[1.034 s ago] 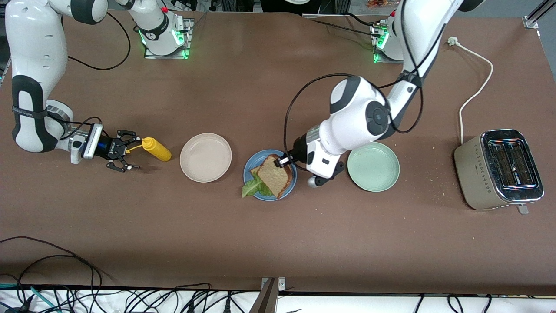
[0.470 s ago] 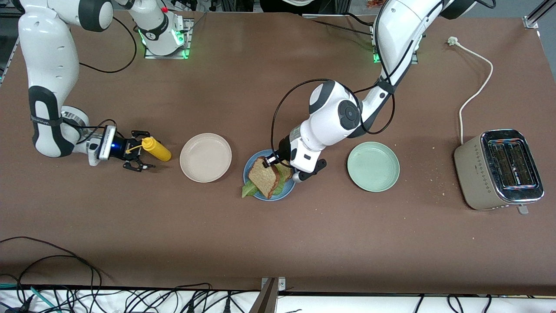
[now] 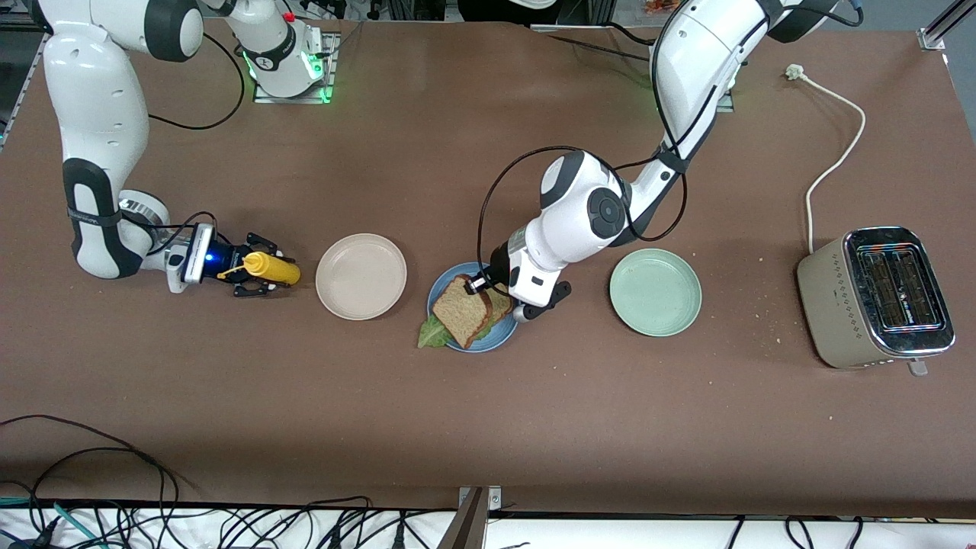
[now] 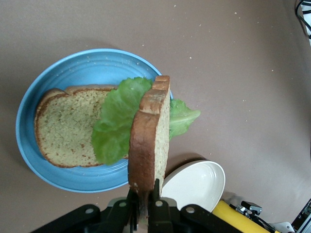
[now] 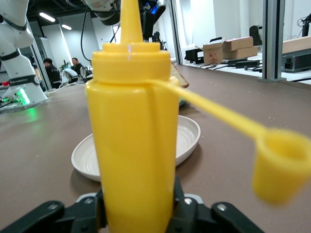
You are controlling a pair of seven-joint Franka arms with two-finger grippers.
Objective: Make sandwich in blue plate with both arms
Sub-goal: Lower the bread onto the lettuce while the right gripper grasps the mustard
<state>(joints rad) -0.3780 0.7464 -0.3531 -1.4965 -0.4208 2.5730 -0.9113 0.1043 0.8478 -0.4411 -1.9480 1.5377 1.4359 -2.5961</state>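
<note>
Since a second ago, the right end effector [image 3: 255,276] has slid from beside the yellow squeeze bottle [image 3: 273,266] to around it, at the left of the front view, its fingers now set against the bottle's sides; the bottle looks to stand upright on the desk [image 3: 488,412]. Over the same second the left end effector [image 3: 479,284] has lowered the top slice of bread [image 3: 461,310] toward the blue plate [image 3: 476,345], at centre frame. Its fingers are clamped tight on that slice's crust edge, holding it tilted on edge above the lettuce leaf [image 4: 116,124] and the bottom slice [image 4: 65,126] lying in the plate. A beige plate [image 3: 361,275] and a pale green plate [image 3: 655,291] flank the blue one; a toaster [image 3: 875,297] stands at far right.
</note>
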